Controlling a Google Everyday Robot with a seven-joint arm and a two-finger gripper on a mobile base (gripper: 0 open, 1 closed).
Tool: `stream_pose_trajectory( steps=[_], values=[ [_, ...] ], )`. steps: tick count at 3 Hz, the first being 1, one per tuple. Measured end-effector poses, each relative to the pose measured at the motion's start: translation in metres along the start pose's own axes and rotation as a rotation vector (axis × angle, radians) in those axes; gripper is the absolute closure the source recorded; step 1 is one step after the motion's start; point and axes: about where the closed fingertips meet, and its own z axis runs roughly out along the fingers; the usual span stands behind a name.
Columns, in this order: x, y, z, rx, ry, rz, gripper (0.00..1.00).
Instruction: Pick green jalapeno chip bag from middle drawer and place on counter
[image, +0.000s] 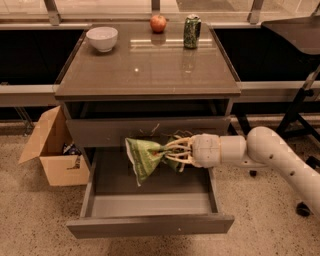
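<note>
The green jalapeno chip bag (144, 157) hangs in the air above the open middle drawer (150, 225), in front of the scratched drawer front above it. My gripper (172, 152) reaches in from the right on the white arm and is shut on the bag's middle. The bag droops to the left and down, clear of the drawer floor. The glossy grey-brown counter (145, 70) lies above and behind the bag.
On the counter stand a white bowl (102, 38) at the back left, a red apple (158, 23) and a green drink can (192, 31) at the back. An open cardboard box (50, 152) sits on the floor to the left. A black stand's legs (300, 110) are on the right.
</note>
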Motion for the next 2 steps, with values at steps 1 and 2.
stream_pose_trajectory(
  steps=[1, 2],
  values=[
    [-0.003, -0.002, -0.003, 0.006, 0.001, -0.011, 1.0],
    [-0.013, -0.01, -0.009, 0.013, 0.002, -0.036, 1.0]
  ],
)
